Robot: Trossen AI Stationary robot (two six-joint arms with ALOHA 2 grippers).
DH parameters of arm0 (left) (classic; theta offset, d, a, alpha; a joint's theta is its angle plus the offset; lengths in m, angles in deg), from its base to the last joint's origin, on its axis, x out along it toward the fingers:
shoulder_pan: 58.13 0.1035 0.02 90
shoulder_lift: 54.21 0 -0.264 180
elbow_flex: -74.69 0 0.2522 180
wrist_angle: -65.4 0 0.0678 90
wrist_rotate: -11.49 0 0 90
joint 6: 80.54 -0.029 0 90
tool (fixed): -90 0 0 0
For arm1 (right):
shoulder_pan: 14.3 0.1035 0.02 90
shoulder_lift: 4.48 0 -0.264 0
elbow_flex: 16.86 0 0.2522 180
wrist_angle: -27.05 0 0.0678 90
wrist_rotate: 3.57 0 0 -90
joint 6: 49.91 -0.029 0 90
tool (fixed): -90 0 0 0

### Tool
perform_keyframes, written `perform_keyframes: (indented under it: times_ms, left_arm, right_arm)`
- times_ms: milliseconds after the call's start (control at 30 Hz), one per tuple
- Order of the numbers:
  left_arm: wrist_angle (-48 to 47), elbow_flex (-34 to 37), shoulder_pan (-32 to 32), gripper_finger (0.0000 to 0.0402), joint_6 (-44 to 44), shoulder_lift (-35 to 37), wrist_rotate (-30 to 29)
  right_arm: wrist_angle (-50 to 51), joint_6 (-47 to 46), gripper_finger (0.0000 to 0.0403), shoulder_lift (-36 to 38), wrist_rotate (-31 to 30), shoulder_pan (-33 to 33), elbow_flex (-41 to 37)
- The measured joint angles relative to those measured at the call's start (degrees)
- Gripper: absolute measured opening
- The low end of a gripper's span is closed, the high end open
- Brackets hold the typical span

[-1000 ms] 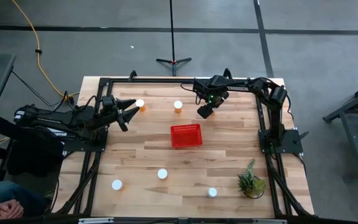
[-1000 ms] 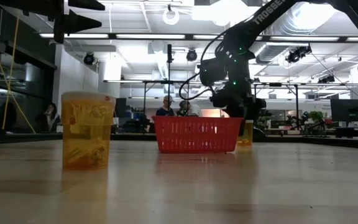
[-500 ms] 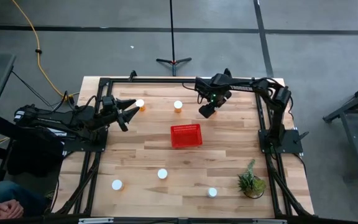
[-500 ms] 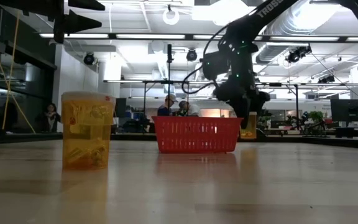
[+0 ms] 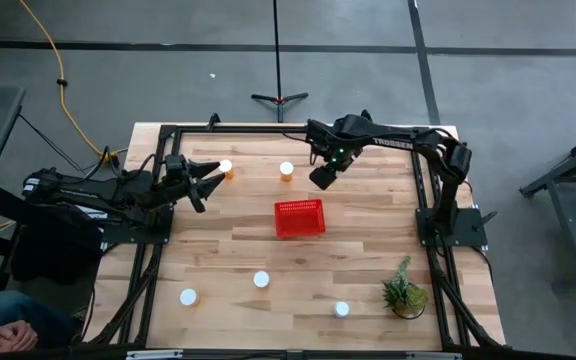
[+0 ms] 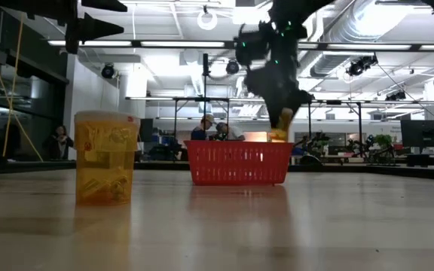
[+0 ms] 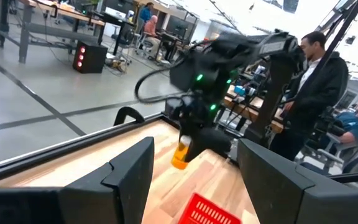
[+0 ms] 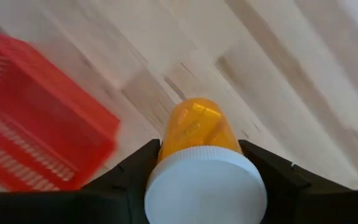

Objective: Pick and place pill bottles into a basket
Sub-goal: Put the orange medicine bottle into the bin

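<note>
Bottle is clamped cap-up between the right gripper fingers, lifted clear of the table beside the red basket so it can drop in, while the left gripper idles spread open at the left edge.

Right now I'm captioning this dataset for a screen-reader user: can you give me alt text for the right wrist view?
The right gripper holds an orange pill bottle with a white cap between its two dark fingers, above a pale wooden table. The red latticed basket sits on the table off to one side, not under the bottle.
</note>
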State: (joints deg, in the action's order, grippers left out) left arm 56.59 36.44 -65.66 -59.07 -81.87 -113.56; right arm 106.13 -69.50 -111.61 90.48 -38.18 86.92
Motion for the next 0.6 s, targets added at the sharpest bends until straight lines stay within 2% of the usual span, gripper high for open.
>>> perform_keyframes:
  times_ms: [100, 300, 400, 600]
  left_arm:
    - [-1.1, 0.0, 0.0, 0.0264, 0.0, 0.0, 0.0]
    - [-2.5, 0.0, 0.0, 0.0264, 0.0, 0.0, 0.0]
    - [-2.4, 0.0, 0.0, 0.0264, 0.0, 0.0, 0.0]
    - [-2.5, 0.0, 0.0, 0.0264, 0.0, 0.0, -0.1]
  right_arm:
    - [0.4, -1.2, 0.0210, 0.0, -0.4, 1.8, 3.6]
    - [0.4, -4.4, 0.0182, 0.0, -0.3, 6.2, 8.2]
    - [0.0, -7.1, 0.0180, 0.0, -0.2, 8.2, 8.9]
    - [-0.1, -13.9, 0.0212, 0.0, -0.7, 11.3, 8.9]
